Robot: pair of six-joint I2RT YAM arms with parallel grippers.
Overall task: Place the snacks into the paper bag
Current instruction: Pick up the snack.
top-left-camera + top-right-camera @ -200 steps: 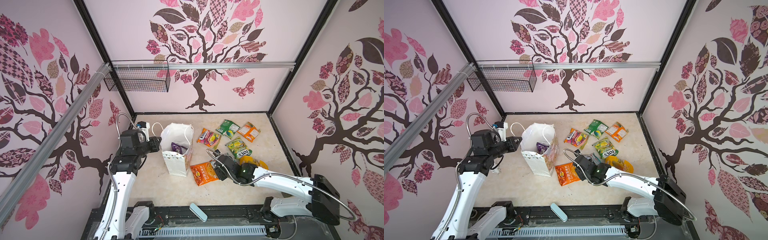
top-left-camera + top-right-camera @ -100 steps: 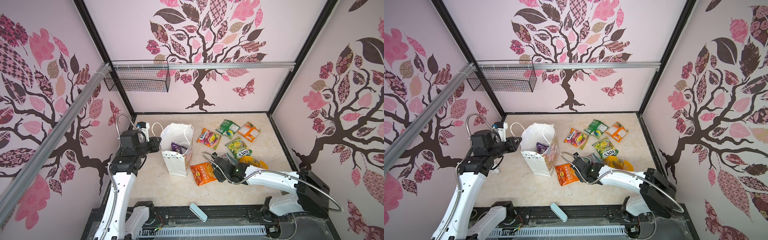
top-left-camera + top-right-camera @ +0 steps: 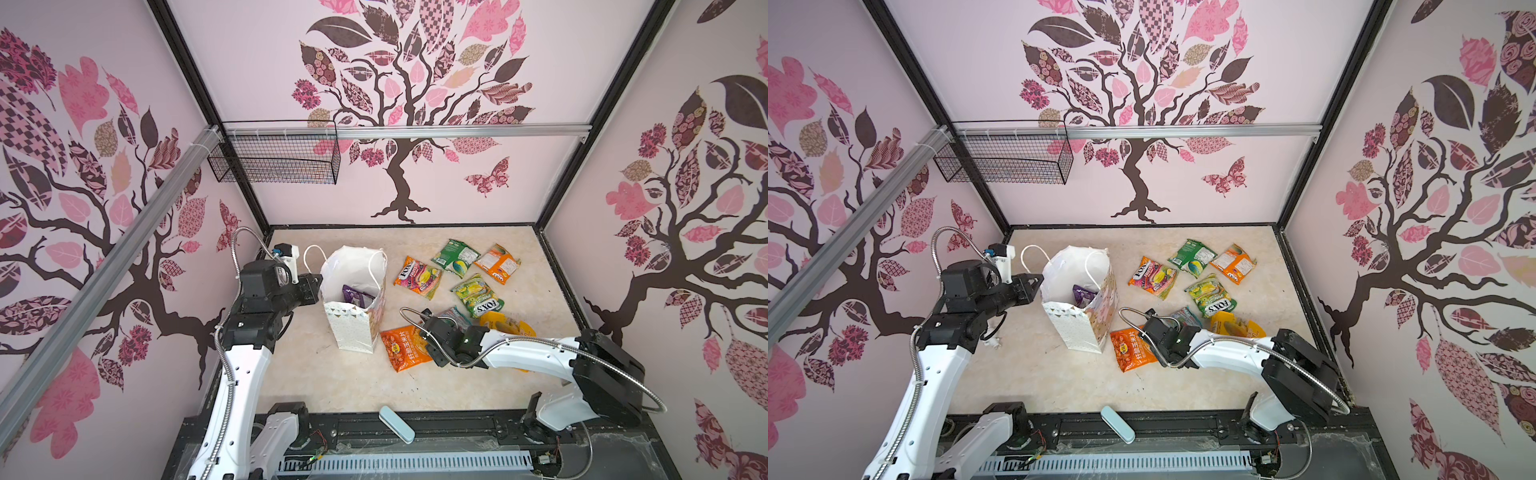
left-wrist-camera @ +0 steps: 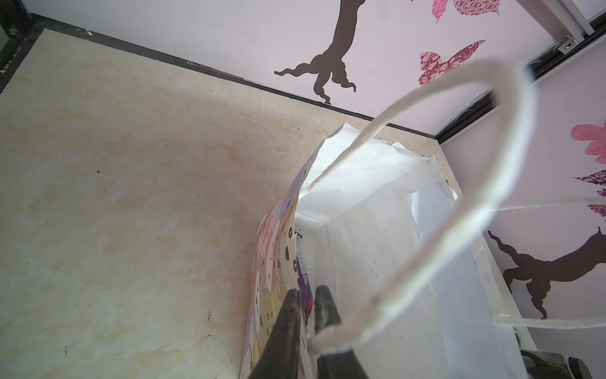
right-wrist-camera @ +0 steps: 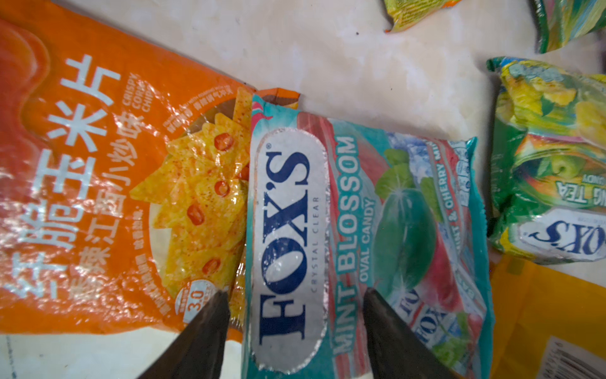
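Robotics lab test booth: boxed in by panels (image 3: 257,62) papered with pink tree decals, framed by black posts (image 3: 193,83), crossed by aluminium rails (image 3: 457,132) with a wire basket (image 3: 274,158) hooked on, floored with a marble-look counter (image 3: 332,374), fitted with two white robot arms (image 3: 239,395) beside a slotted cable duct (image 3: 399,462).

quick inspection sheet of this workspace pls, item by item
surface: beige marbled tabletop, a few dark specks
job's things: paper bag upright, purple packet inside; seven snacks lie on the table, including an orange chips pack and a teal FOX'S packet
clutter: pale blue bar at the front edge
grippers: left gripper shut on the bag's rim; right gripper open over the teal packet
cables: metal conduit loops off each arm
surroundings: tree-decal walls, wire basket on the rail
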